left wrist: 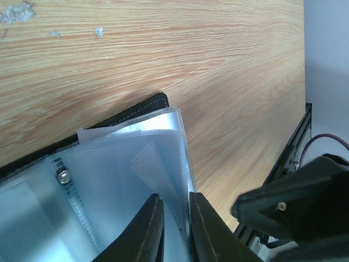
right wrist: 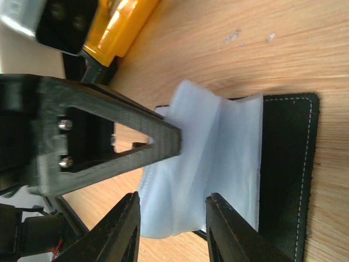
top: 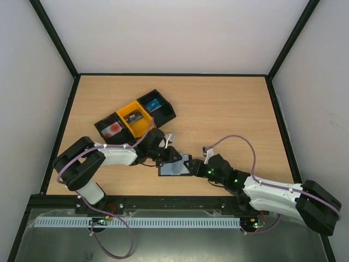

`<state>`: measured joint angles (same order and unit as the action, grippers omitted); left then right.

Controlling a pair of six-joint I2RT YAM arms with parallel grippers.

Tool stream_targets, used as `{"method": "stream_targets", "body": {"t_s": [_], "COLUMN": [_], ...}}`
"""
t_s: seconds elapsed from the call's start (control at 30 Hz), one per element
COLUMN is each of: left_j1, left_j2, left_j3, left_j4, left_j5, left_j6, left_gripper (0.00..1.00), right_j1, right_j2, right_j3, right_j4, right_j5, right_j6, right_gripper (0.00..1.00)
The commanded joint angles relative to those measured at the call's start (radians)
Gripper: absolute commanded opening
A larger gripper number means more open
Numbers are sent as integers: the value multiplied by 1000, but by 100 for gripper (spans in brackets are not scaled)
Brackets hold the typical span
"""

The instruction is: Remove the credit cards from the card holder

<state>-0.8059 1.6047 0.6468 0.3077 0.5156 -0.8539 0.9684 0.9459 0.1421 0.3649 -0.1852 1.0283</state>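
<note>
Here the card holder (right wrist: pixel 286 164) lies open on the bench (top: pixel 229 109), low in the middle of the overhead frame, between the two grippers. Its black stitched cover rests flat on the wood. Its clear plastic sleeves (left wrist: pixel 125 158) stand up from the cover in a loose fan.

The left gripper (left wrist: pixel 174 197) comes in from the upper left. Its jaws are almost together, with the edge of the sleeves caught between them. The right gripper (right wrist: pixel 173 199) reaches in from the lower right. Its jaws are parted and straddle the free edge of the sleeves without pinching it. In the right wrist view, one dark finger (right wrist: pixel 158 139) of the left gripper presses against the sleeves from the left of the frame.

A row of three bins (top: pixel 126 126) sits just above and left of the holder. A red card (top: pixel 113 129) lies in the lower-left black bin. A dark card (top: pixel 134 117) lies in the yellow middle bin. A blue card (top: pixel 154 105) lies in the upper-right black bin.
</note>
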Motion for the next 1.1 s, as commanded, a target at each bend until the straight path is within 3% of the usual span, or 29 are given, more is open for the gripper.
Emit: {"method": "stream_targets", "body": {"t_s": [0.0, 0.2, 0.37, 0.5, 0.77, 1.07], "left_j1": [-10, -10, -19, -25, -3, 87], "left_j2": [23, 18, 79, 98, -8, -125], "left_j3": [27, 39, 57, 97, 124, 11], "left_j4": [-4, 5, 147, 65, -110, -134], "left_j5": [-6, -9, 84, 38, -40, -37], "left_j6": [6, -4, -85, -52, 43, 55], "left_gripper": [21, 40, 44, 45, 53, 57], "right_j1": [5, 5, 5, 6, 5, 7], "right_j2": [-98, -228, -276, -274, -175, 48], "right_j3": [-16, -7, 9, 35, 61, 129], "right_j4": [-70, -143, -183, -210, -137, -11], "right_j5": [13, 24, 31, 20, -27, -46], "right_j6": [-37, -56, -68, -81, -69, -40], "right_gripper": [36, 38, 38, 39, 38, 34]}}
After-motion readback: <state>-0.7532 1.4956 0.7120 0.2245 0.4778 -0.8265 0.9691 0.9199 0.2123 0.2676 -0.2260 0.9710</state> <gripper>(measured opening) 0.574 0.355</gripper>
